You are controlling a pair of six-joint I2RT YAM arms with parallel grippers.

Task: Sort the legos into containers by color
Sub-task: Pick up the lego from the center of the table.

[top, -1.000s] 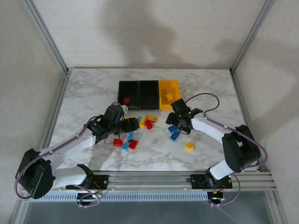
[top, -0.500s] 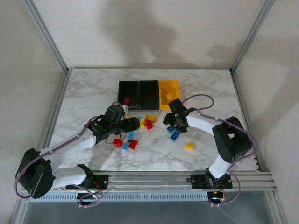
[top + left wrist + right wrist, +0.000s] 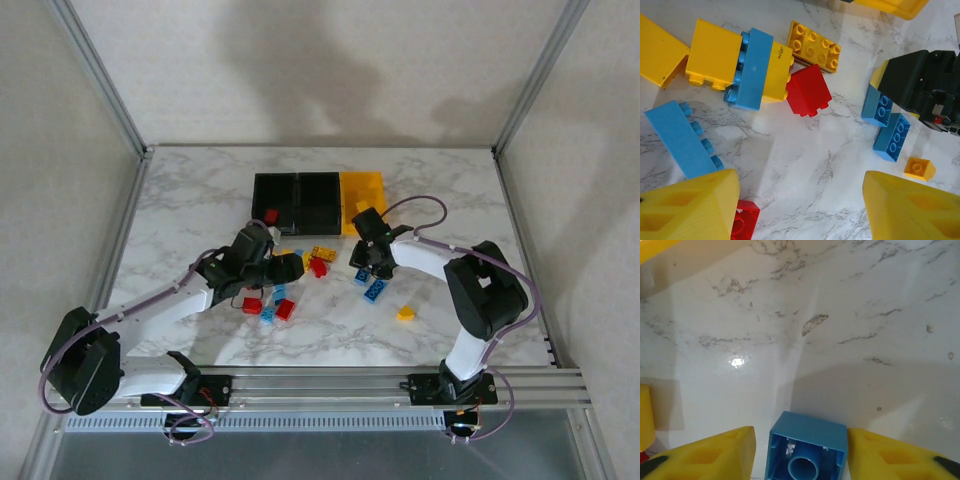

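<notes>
The containers stand in a row at the back: two black bins (image 3: 298, 198) and a yellow bin (image 3: 362, 192). The left black bin holds a red lego (image 3: 270, 214), and the yellow bin holds a yellow one (image 3: 361, 206). Loose red, blue and yellow legos (image 3: 318, 266) lie in front of the bins. My right gripper (image 3: 801, 436) is closing on a small blue lego (image 3: 810, 426), hollow side toward the camera, just above the table. My left gripper (image 3: 800, 192) hangs open over bare marble, with a red lego (image 3: 746, 219) beside its left finger (image 3: 690, 210).
Ahead of the left gripper lie a red lego (image 3: 807, 90), a blue and yellow cluster (image 3: 752, 67), a long yellow lego (image 3: 813, 46) and a blue one (image 3: 682, 137). Two blue legos (image 3: 892, 136) sit by the right gripper's black body (image 3: 920, 85). A lone yellow lego (image 3: 405, 313) lies front right.
My right gripper has moved left toward the blue legos and its jaws have come in on one. The left gripper has edged slightly to the right, still open.
</notes>
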